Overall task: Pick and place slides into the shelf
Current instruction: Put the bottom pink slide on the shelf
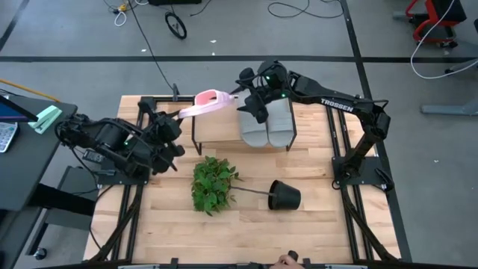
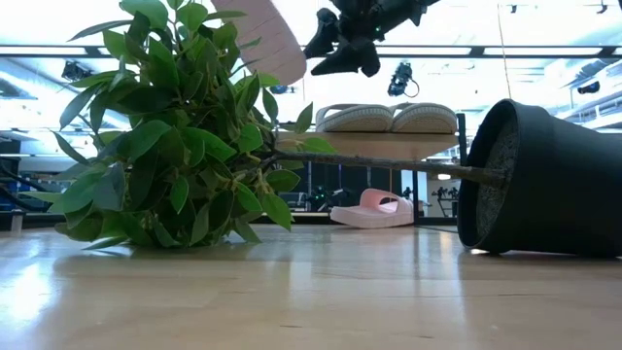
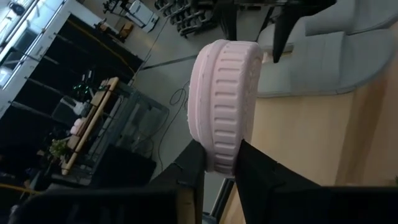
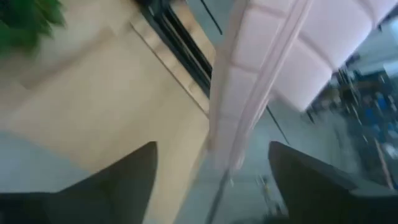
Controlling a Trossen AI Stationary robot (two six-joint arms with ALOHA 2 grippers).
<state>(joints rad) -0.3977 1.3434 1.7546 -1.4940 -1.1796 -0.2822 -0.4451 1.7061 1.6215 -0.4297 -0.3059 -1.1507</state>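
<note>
Body: my two arms, dark jointed metal | Right arm (image 1: 340, 104): white TROSSEN lettering on the long link, small green light near the wrist | Left arm (image 1: 112, 138): bulky black joints, loose black cables | My fingers (image 3: 258, 171): flat, matt black, tapered, two per pincer

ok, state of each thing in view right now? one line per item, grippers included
left gripper: shut on the raised pink slide's end
right gripper: open, at the slide's other end
raised pink slide: in the air above the shelf's left part
grey slides: pair side by side on the shelf
second pink slide: on the table under the shelf
shelf: upright
plant pot: tipped on its side
</note>
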